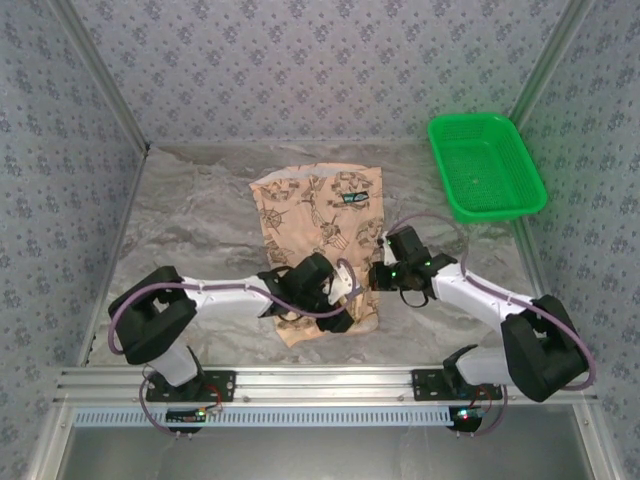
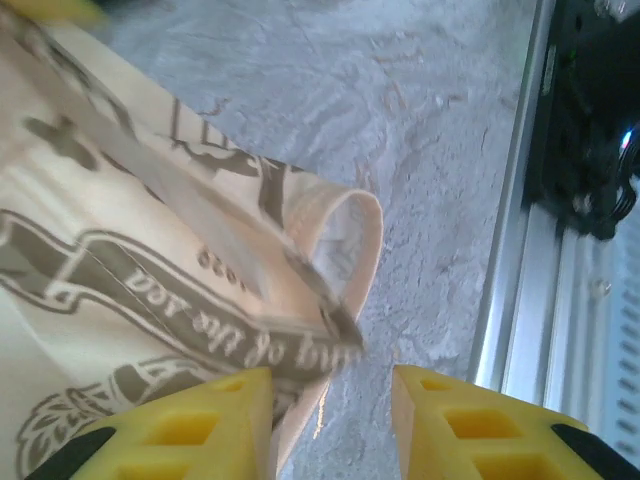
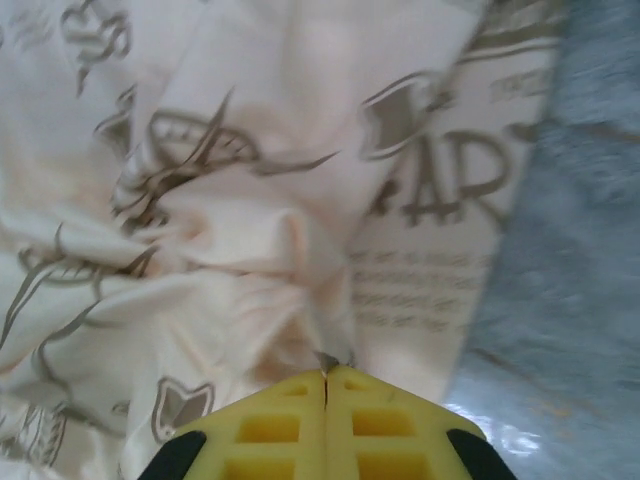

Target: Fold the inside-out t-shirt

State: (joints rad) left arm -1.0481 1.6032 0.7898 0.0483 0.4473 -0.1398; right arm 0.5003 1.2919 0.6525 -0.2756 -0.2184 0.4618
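Observation:
The inside-out t-shirt [image 1: 315, 215] lies on the table as a long peach strip with dark brown prints, running from the back middle toward the near edge. Over its near end sits my left gripper [image 1: 340, 300]. In the left wrist view the left gripper [image 2: 330, 400] is open, and a rolled hem of the t-shirt [image 2: 150, 250] hangs by its left finger [image 2: 200, 420], with bare table between the fingers. My right gripper [image 1: 374, 276] is at the shirt's right edge. In the right wrist view the right gripper [image 3: 326, 375] is shut, pinching a small fold of the t-shirt [image 3: 250, 180].
A green plastic basket [image 1: 470, 118] stands at the back right. The grey marbled table [image 1: 190, 220] is bare left of the shirt. The metal rail [image 2: 520, 300] at the near edge runs close to my left gripper. Patterned walls close in the sides and back.

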